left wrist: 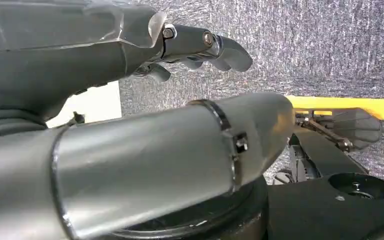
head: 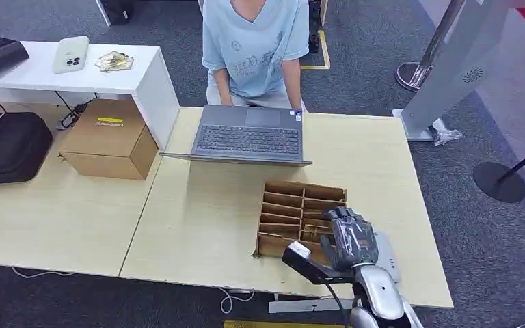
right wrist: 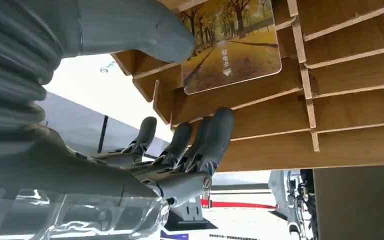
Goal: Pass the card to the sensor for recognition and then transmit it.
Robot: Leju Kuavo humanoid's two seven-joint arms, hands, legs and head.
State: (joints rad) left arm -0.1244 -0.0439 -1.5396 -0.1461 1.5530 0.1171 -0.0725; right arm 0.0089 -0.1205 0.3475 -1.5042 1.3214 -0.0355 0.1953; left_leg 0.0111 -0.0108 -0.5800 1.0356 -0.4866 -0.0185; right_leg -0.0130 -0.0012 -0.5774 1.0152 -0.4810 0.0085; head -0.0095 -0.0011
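Observation:
A wooden slotted organizer point(head: 294, 205) stands on the light table point(head: 205, 219) near its front right. My right hand point(head: 347, 239) hovers over the organizer's near right corner. In the right wrist view a card point(right wrist: 230, 45) printed with autumn trees leans in one slot. The thick thumb point(right wrist: 145, 30) reaches the card's corner, while the darker fingers point(right wrist: 205, 135) lie spread against the wooden wall, apart from the card. A flat white-grey device point(head: 386, 254) lies on the table just right of this hand. My left hand point(left wrist: 200, 47) hangs over the grey carpet, holding nothing.
An open laptop point(head: 249, 137) sits behind the organizer, and a person point(head: 253, 48) in a light blue shirt sits at it. A cardboard box point(head: 109, 140) and a black bag point(head: 7, 147) rest on the table's left part. A white side table point(head: 143, 75) carries a phone point(head: 70, 53).

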